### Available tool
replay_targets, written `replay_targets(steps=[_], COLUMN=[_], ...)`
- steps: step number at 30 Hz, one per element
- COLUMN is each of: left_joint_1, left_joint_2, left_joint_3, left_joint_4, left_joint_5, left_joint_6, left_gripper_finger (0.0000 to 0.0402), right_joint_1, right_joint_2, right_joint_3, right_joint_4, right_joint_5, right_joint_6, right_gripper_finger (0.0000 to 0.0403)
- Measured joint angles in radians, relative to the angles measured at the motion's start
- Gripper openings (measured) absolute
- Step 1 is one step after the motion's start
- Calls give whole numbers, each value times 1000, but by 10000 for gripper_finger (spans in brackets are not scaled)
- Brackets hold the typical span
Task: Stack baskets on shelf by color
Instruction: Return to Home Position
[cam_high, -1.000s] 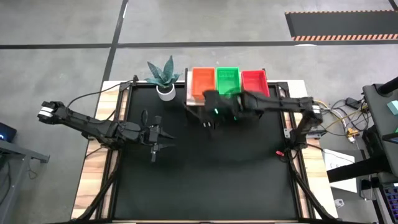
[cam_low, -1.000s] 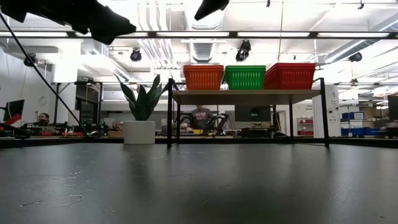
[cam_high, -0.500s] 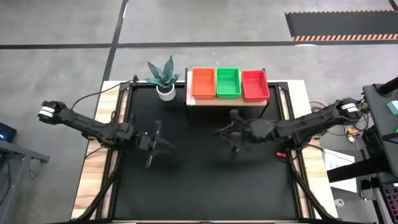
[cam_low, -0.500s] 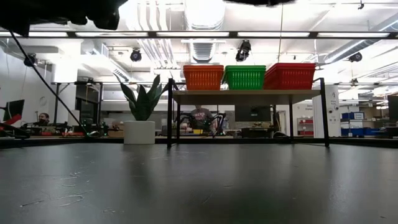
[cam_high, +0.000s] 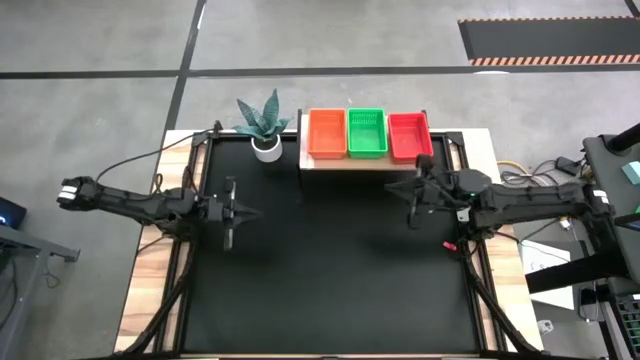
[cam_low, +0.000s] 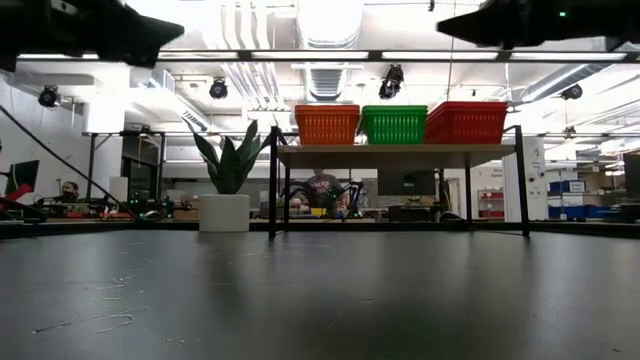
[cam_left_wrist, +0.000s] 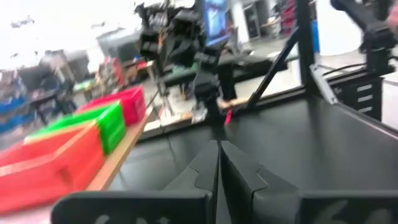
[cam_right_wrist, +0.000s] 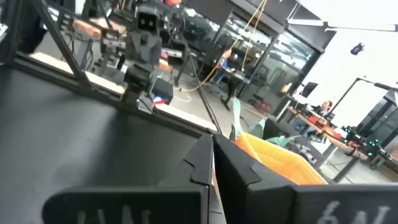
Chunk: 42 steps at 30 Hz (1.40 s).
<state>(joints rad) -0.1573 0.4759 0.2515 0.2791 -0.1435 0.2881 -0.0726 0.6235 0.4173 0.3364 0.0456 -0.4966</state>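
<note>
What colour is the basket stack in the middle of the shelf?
Green. The middle stack shows best in the high view.

This is a robotics lab or workshop. Exposed ceiling ducts (cam_low: 325, 78) and strip lights (cam_low: 300, 55) run overhead. Cluttered workbenches (cam_low: 90, 208) stand behind.

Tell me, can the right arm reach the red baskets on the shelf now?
Probably yes. The right gripper hangs just in front of the shelf, near the red baskets, with nothing between them.
</note>
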Motion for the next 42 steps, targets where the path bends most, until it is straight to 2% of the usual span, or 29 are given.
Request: replay_targets(steps=[4,12,21,27,34,39,42], left_joint_1=[14,14,13,13,13,13,13], left_joint_2=[-71,-256,-457,-428,-417,-419,-418], left_joint_3=[-15,-147,-237,-242,-243,-244,-244], left_joint_4=[-79,-77,-66,-63,-47,-42,-43], left_joint_5=[-7,-1,0,28,54,52,51], left_joint_6=[-24,-20,-37,-99,-109,-109,-109], left_gripper_finger=[1,0,0,0,0,0,0], right_joint_1=[-13,-13,-13,-13,-13,-13,-13], right_joint_2=[-124,-325,-502,-620,-613,-614,-614], right_joint_3=[-52,-196,-289,-345,-405,-405,-405], right_joint_4=[-55,-74,-117,-124,-63,-76,-77], right_joint_5=[-20,-11,60,51,8,-82,-71], right_joint_6=[6,35,35,13,21,54,210], right_gripper_finger=[9,8,8,8,8,9,9])
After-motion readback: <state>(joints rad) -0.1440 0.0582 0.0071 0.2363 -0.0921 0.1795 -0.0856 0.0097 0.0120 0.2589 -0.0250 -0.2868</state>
